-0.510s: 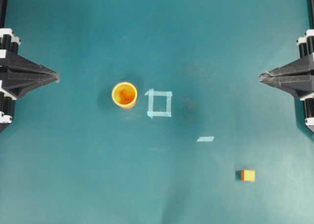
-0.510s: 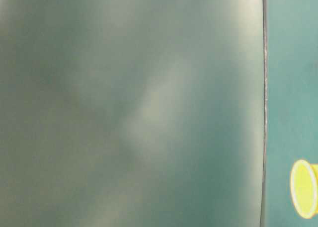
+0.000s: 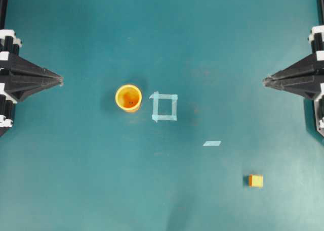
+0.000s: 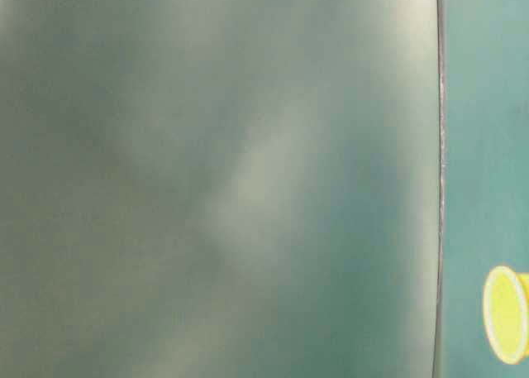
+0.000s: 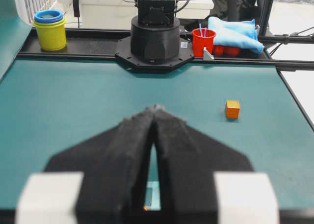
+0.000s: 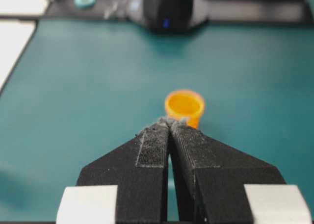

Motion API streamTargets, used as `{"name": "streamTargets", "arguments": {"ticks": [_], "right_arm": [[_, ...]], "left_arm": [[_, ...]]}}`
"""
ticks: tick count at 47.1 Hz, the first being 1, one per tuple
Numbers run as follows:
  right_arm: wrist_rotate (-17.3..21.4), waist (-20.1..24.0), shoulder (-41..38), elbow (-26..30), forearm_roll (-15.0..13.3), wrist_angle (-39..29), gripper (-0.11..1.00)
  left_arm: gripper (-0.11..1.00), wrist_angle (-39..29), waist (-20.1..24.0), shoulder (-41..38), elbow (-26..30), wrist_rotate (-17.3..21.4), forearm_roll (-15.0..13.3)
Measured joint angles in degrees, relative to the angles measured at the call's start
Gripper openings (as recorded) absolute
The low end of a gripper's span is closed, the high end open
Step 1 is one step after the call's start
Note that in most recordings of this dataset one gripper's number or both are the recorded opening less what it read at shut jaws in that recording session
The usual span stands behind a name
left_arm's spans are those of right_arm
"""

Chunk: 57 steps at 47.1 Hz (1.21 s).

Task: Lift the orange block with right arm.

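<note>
The orange block (image 3: 255, 180) is a tiny cube lying on the teal table at the lower right of the overhead view; the left wrist view shows the block (image 5: 232, 109) off to the right. My right gripper (image 3: 265, 81) is shut and empty at the right edge, well above and right of the block. In the right wrist view its tips (image 6: 170, 121) meet and point toward the cup; the block is out of that view. My left gripper (image 3: 59, 81) is shut at the left edge, its tips (image 5: 155, 108) touching with nothing held.
A round orange cup (image 3: 128, 97) stands left of centre, next to a pale tape square (image 3: 164, 106). A short tape strip (image 3: 212, 143) lies between the square and the block. The table-level view is mostly a blurred grey-green surface, with the cup (image 4: 506, 313) at its right edge.
The right gripper has shifted slightly to the left, toward the table's middle. The left gripper has shifted very slightly to the right; the block and cup have not moved.
</note>
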State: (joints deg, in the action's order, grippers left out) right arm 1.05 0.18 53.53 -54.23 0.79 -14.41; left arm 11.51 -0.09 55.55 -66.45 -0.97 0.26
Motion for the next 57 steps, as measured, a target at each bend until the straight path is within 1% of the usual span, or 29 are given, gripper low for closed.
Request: {"name": "streamTargets", "arguments": {"ticks": [5,13,16,21,26,35,42,49,57], "right_arm": [[0.9,0.0,-0.5,2.1,0.8,-4.4,0.16],[2.3,0.4,-1.5,4.1,2.4,-9.5,0.43],[2.6,1.1,-2.1,4.7,2.9,-11.1,0.52],[3.1,2.5,-3.6,5.3,3.3,-13.8,0.59],[3.2,4.1,-5.4,6.0,3.3,-16.7,0.61],[3.7,6.5,-8.7,7.6,3.5,-21.9,0.62],[6.4,7.9,-10.9,8.6,3.6,-26.0,0.63],[10.3,9.8,-12.8,8.8,3.6,-29.9,0.63],[14.0,13.4,-15.5,8.9,3.7,-31.3,0.63]], "left_arm": [[0.01,0.1,-0.1,-0.1,-0.1,0.0,0.0],[0.01,-0.2,0.0,-0.1,-0.1,0.0,0.0],[0.01,-0.4,0.0,-0.1,-0.1,0.0,0.1],[0.01,-0.7,0.0,-0.2,0.0,0.1,0.0],[0.01,-1.1,0.0,-0.2,-0.1,0.1,0.1],[0.01,-1.3,0.0,-0.1,-0.1,0.1,0.1],[0.01,-1.4,0.0,-0.1,-0.1,0.1,0.0],[0.01,-1.5,0.0,-0.2,-0.1,0.1,0.0],[0.01,-1.5,-0.1,-0.1,-0.1,0.1,0.0]]}}
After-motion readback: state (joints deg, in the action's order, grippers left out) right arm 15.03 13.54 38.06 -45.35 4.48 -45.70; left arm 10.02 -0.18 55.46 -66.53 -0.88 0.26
